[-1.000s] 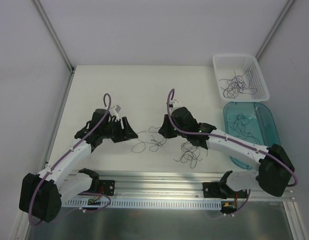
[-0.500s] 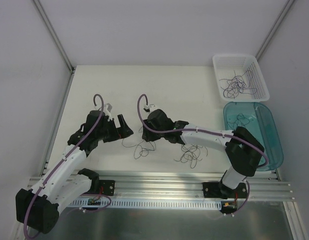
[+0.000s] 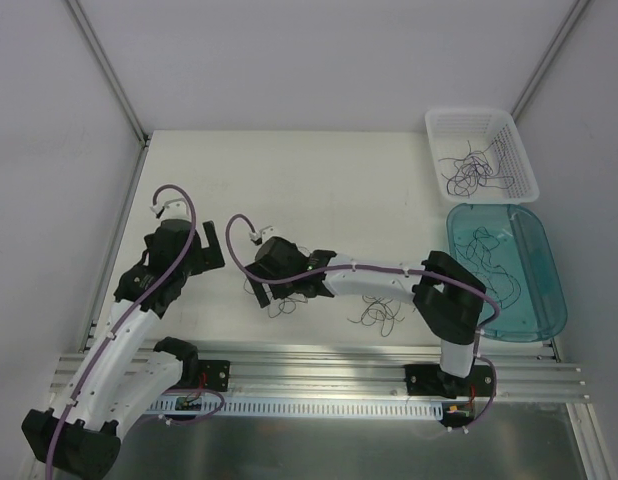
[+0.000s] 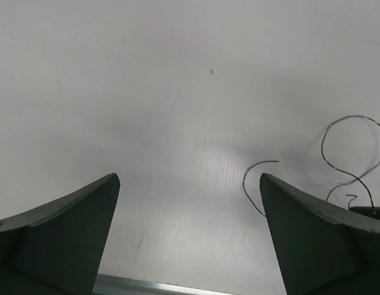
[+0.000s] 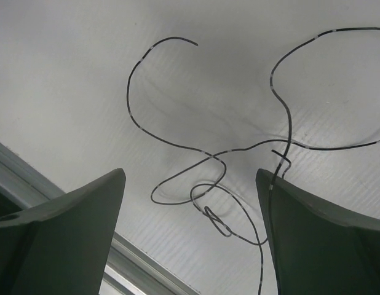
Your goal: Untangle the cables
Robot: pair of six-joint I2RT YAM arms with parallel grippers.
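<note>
The right pincer [image 3: 269,288] is now hanging over the left-of-middle part of the counter [image 3: 339,180], having swung over from the middle in the past second. The left pincer [image 3: 211,245] has been backing off toward the left edge at the same time. The two arms are therefore no longer facing each other across the loose strands. It is looking as though the right arm is taking over the next pick alone.

Both pincers are released, jaws standing wide with nothing between them. In the right wrist view, a small tangle of the cables [image 5: 208,153] is lying flat on the counter below the open jaws, looping into a tight little knot [image 5: 211,216]. From above, this tangle [image 3: 285,300] is sitting close to the near edge. The left wrist view is catching only stray ends [image 4: 356,153] off to its right side.

A second, denser wad [image 3: 379,315] is resting further right along the near edge, and so is still waiting to be worked apart.

At the far right corner, the white basket [image 3: 432,122] is holding a loose bunch of strands [image 3: 467,170]. Just nearer, along the right edge, the teal tray [image 3: 555,300] is holding a few more squiggles [image 3: 487,255]. Whether either container's strands are fully separated is too fine to tell.
</note>
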